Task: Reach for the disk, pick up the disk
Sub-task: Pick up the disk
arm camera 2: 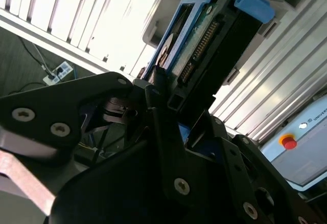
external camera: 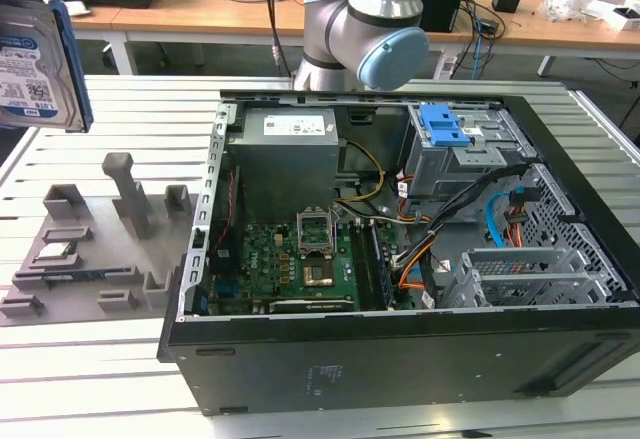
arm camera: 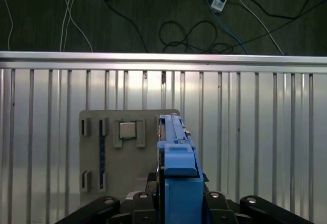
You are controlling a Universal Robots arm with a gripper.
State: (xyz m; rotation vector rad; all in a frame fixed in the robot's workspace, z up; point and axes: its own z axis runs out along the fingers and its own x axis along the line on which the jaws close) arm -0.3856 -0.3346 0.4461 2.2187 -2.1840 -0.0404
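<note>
Above the slatted surface, at the exterior view's left, the disk hangs upright, clamped between the fingers of the hand; a firm, centred grip and level carry should prevent slipping.

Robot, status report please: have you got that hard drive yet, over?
Gripper shut on the disk. Disk held in the air, edge-on, over the grey tray. Nothing blocking it.
</note>
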